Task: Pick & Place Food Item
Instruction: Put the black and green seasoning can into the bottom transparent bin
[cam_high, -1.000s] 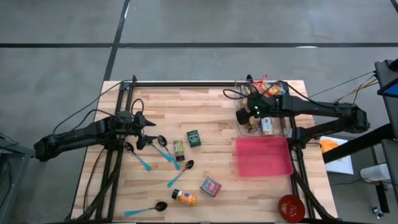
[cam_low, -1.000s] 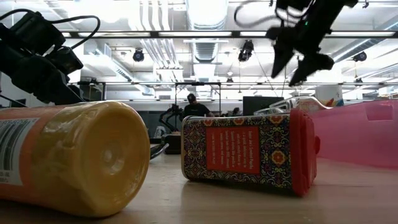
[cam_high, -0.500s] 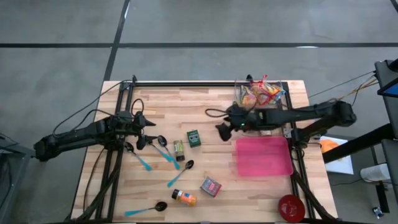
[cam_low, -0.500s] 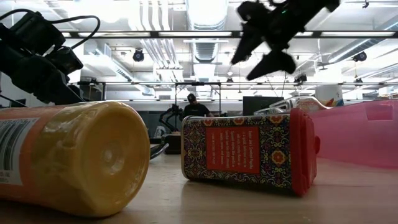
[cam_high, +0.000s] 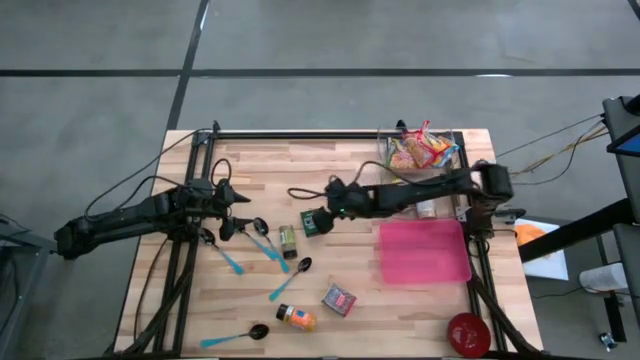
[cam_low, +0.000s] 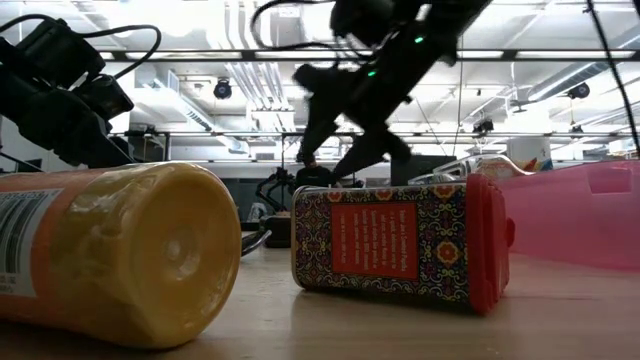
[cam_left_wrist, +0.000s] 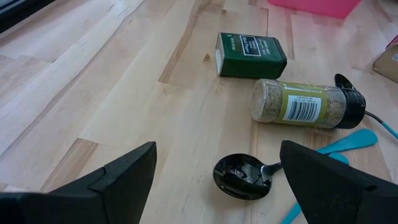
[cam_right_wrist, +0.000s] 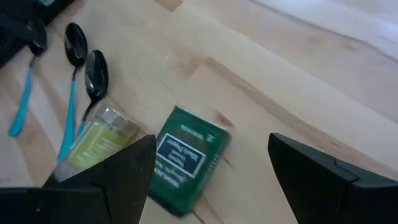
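Observation:
A small green box (cam_right_wrist: 186, 158) lies flat on the wooden table (cam_high: 260, 170), beside a spice jar (cam_high: 288, 240) lying on its side. My right gripper (cam_high: 326, 212) hangs open just above the box's right end; in the right wrist view the box shows between its two fingers, which touch nothing. In the low view that gripper (cam_low: 338, 142) is well above the tabletop. My left gripper (cam_high: 236, 212) waits open at the table's left, over a black spoon (cam_left_wrist: 242, 177). A red patterned box (cam_high: 339, 299) and an orange bottle (cam_high: 297, 318) lie on their sides near the front edge.
A pink tray (cam_high: 424, 250) sits at the right, a clear bin (cam_high: 420, 150) of snack packets at the far right, and a red bowl (cam_high: 466, 333) at the near right corner. Several teal-handled spoons (cam_high: 262, 245) lie scattered from left of centre to the front edge.
My right gripper has swept from over the clear bin toward the table's left and come down, ending above the green box. Its fingers have stayed open. Nothing on the table has moved.

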